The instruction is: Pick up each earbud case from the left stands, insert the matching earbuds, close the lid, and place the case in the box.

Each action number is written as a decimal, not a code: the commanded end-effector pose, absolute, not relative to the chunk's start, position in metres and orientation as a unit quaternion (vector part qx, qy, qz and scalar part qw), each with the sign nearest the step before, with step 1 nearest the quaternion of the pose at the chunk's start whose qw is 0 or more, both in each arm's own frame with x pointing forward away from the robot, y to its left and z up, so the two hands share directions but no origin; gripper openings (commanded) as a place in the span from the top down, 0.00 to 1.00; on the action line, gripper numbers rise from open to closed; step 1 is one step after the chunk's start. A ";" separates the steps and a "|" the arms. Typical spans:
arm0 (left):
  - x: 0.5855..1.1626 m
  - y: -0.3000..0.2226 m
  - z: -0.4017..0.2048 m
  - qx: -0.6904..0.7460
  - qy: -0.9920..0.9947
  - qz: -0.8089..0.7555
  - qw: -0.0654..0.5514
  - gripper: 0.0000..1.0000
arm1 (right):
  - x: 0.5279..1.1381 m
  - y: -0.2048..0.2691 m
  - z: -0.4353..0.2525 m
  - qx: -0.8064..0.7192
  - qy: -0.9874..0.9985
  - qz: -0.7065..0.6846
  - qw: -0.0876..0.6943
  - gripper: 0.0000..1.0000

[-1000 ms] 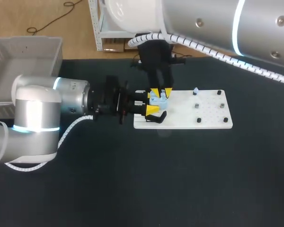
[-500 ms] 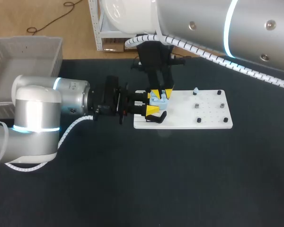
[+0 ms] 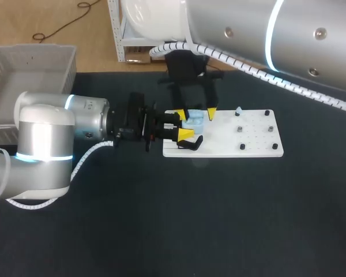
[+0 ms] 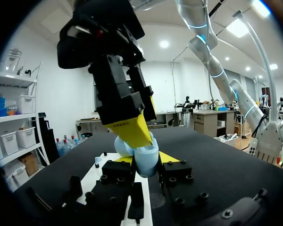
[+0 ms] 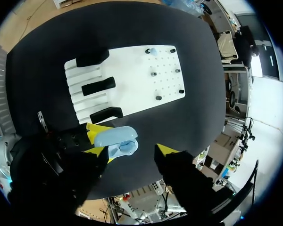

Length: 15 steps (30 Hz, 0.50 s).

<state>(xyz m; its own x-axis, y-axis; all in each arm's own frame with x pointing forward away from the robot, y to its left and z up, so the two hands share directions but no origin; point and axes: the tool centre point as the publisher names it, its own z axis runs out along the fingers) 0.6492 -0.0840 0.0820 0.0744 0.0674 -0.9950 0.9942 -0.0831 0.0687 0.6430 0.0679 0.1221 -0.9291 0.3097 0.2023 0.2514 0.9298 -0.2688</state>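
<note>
The task looks to be in its middle stretch. The light blue earbud case (image 5: 117, 139) is off the black stands (image 5: 98, 85) at the left end of the white board (image 3: 251, 141), and no other case shows on those stands in the right wrist view. The left end effector (image 3: 184, 126) grips the case from two sides, holding it just above the board's left end with the lid apparently hinged open. One pale blue earbud (image 3: 238, 111) sits on a peg near the board's far edge, so inserting probably isn't finished; whether anything is already seated in the case I cannot tell. Closing the lid and carrying the case to the grey box (image 3: 29, 63) at the table's far left are not yet done. The right end effector (image 3: 198, 114) hangs directly over the case with its fingers spread and nothing held, one yellow tip close beside the case and the other apart from it.
</note>
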 end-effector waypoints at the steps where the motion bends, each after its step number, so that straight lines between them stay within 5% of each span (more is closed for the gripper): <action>1: 0.648 -0.085 0.083 0.555 0.478 -0.483 0.480 1.00 | 0.638 0.065 0.130 -0.143 -0.978 0.104 0.111 0.13; 15: 0.648 -0.085 0.083 0.555 0.478 -0.483 0.480 1.00 | 0.625 0.011 0.178 -0.110 -0.991 -0.070 -0.014 0.43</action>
